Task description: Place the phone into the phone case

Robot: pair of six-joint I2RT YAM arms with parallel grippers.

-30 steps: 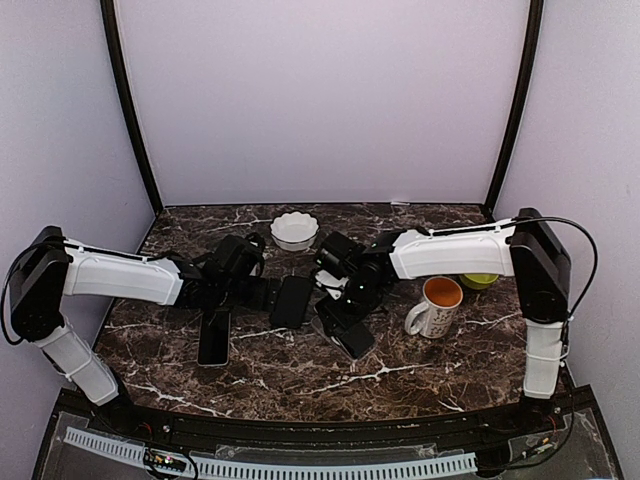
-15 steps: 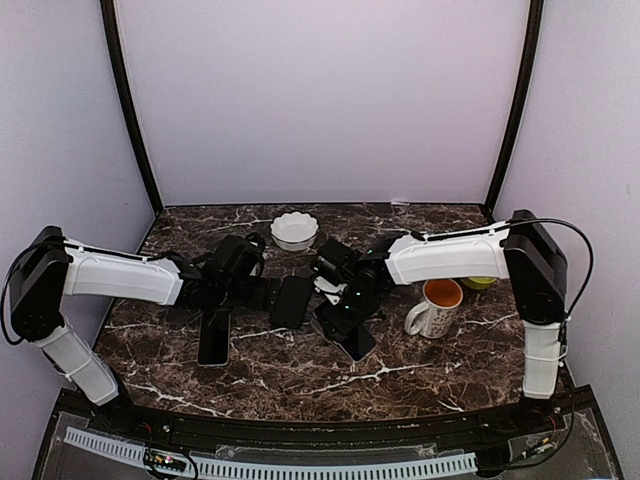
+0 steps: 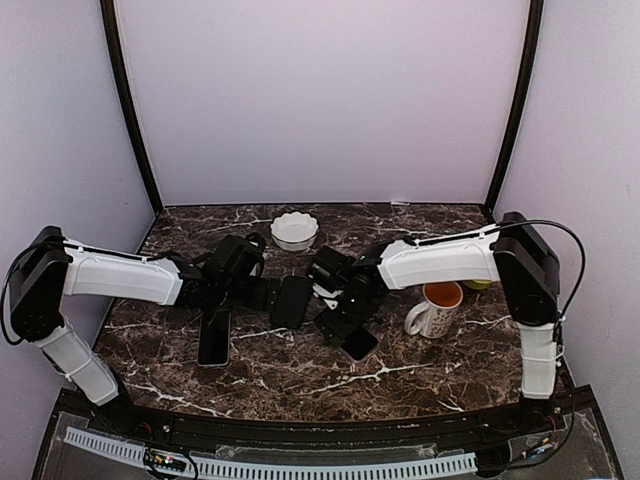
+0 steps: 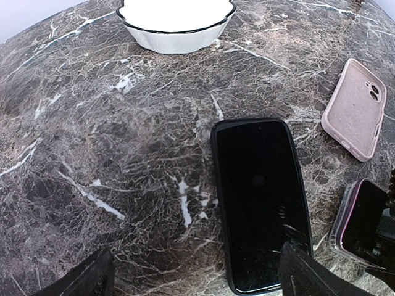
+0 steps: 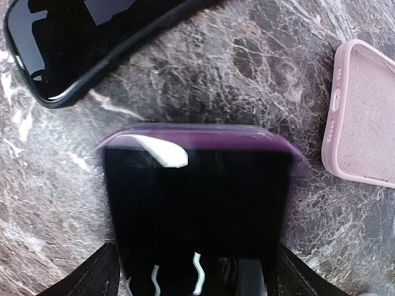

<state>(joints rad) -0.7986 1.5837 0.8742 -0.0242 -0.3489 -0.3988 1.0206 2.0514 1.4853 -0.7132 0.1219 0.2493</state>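
Observation:
A dark-screened phone (image 5: 197,209) sits inside a purple phone case (image 5: 197,137) whose rim shows round its far end. My right gripper (image 5: 194,277) is opening around it, one finger beside each long side. From above, this cased phone (image 3: 357,342) lies low over the table centre. An empty pink case (image 5: 364,123) lies just to its right and also shows in the left wrist view (image 4: 358,108). My left gripper (image 4: 194,277) stands open above a black phone (image 4: 259,197), touching nothing.
A white scalloped bowl (image 3: 294,230) stands at the back centre. A white mug (image 3: 435,305) with an orange inside stands right of the right gripper, a yellow-green object (image 3: 480,282) behind it. Another black phone (image 3: 213,337) lies at the front left.
The right arm's wrist has moved slightly down over the purple-cased phone, which has barely moved. The left arm and black phone are unchanged.

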